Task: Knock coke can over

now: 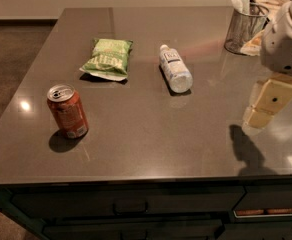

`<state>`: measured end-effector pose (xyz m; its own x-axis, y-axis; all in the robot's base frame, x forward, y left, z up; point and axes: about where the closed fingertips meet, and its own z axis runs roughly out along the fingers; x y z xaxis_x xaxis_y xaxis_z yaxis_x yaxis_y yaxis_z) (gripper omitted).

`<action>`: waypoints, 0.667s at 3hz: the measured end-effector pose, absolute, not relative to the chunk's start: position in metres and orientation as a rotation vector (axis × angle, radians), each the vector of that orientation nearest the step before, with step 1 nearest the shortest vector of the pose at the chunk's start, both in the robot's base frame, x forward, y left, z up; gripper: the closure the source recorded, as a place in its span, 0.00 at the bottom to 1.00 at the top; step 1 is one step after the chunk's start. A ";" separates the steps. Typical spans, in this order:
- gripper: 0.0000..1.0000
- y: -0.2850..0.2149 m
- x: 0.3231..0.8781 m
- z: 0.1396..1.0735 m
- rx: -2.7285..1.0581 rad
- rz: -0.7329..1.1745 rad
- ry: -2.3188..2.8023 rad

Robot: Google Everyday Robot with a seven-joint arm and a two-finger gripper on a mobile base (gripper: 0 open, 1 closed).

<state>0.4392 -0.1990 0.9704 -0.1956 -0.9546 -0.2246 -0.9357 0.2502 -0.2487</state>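
Note:
The coke can [68, 111], red-orange with a silver top and pull tab, stands upright near the front left of the dark grey countertop [136, 134]. My gripper [266, 104] hangs above the right side of the counter, cream-coloured fingers pointing down, far to the right of the can. Its shadow falls on the counter below it. The gripper touches nothing.
A green chip bag [108, 59] lies behind the can. A clear plastic bottle [175, 69] with a white label lies on its side at the centre. A wire mesh cup [245, 29] with napkins stands at the back right. Drawers run below the counter's front edge.

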 end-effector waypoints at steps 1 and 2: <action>0.00 -0.174 0.442 0.960 -1.739 -0.032 2.165; 0.00 -0.145 0.444 0.951 -1.719 0.071 2.117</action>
<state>0.4437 -0.1446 0.9507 -0.1553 -0.9263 -0.3432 -0.9471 0.2384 -0.2148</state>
